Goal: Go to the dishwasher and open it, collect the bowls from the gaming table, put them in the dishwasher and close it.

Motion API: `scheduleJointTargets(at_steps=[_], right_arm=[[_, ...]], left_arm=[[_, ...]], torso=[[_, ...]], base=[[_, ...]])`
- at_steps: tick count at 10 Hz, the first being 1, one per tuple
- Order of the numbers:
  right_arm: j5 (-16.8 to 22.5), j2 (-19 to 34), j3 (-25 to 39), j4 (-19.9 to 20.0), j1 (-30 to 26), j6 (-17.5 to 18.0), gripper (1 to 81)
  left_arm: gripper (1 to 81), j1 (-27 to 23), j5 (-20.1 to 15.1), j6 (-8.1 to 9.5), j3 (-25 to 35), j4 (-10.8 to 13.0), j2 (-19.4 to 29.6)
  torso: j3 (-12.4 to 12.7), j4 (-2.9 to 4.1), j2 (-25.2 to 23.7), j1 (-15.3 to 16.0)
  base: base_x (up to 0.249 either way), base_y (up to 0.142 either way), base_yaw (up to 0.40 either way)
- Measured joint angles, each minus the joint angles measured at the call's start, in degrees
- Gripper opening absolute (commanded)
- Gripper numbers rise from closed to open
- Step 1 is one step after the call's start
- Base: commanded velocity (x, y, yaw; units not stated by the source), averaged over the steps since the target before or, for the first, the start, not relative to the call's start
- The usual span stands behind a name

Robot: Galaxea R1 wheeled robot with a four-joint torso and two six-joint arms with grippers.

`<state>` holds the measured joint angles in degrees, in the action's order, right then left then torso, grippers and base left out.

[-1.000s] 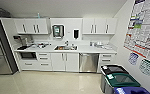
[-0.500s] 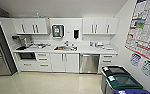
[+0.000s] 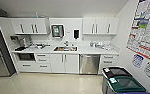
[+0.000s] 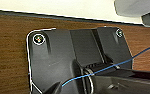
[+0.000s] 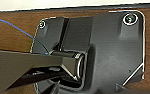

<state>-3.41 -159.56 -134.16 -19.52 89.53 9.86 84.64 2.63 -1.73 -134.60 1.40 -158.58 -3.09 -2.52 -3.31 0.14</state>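
One step in hand, the first: dishwasher (image 3: 89, 64) was faced from across the floor, door shut, set under the counter right of centre | jaw state couldn't be told, nothing seen held | next: bar handle would need reaching

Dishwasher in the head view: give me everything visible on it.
The brushed stainless-steel dishwasher sits under the white countertop, built into the lower cabinet run. Its front is a flat, upright steel panel with a horizontal bar handle across the top. The door looks shut, flush with the neighbouring fronts. White double cabinet doors flank it on one side, a stack of white drawers on the other. Its base meets the pale floor. Nothing rests against it.
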Motion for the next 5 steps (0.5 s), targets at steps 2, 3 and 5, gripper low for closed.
scheduleJointTargets(at_steps=[2, 3, 5], right_arm=[[0.0, 0.0, 0.0, 0.0, 0.2, 0.0, 81.1], [0.0, 0.0, 0.0, 0.0, 0.1, 0.0, 81.1], [0.0, 0.0, 0.0, 0.0, 0.0, 0.0, 81.1]], left_arm=[[81.1, 0.3, -0.1, 0.0, 0.0, 0.0, 0.0], [81.1, 0.3, -0.1, 0.0, 0.0, 0.0, 0.0], [81.1, 0.0, 0.0, 0.0, 0.0, 0.0, 0.0]], torso=[[0.0, 0.0, 0.0, 0.0], [0.0, 0.0, 0.0, 0.0], [0.0, -0.02, 0.0, 0.0]], base=[[0.102, 0.0, 0.0], [0.102, 0.0, 0.0], [0.104, 0.0, 0.0]])
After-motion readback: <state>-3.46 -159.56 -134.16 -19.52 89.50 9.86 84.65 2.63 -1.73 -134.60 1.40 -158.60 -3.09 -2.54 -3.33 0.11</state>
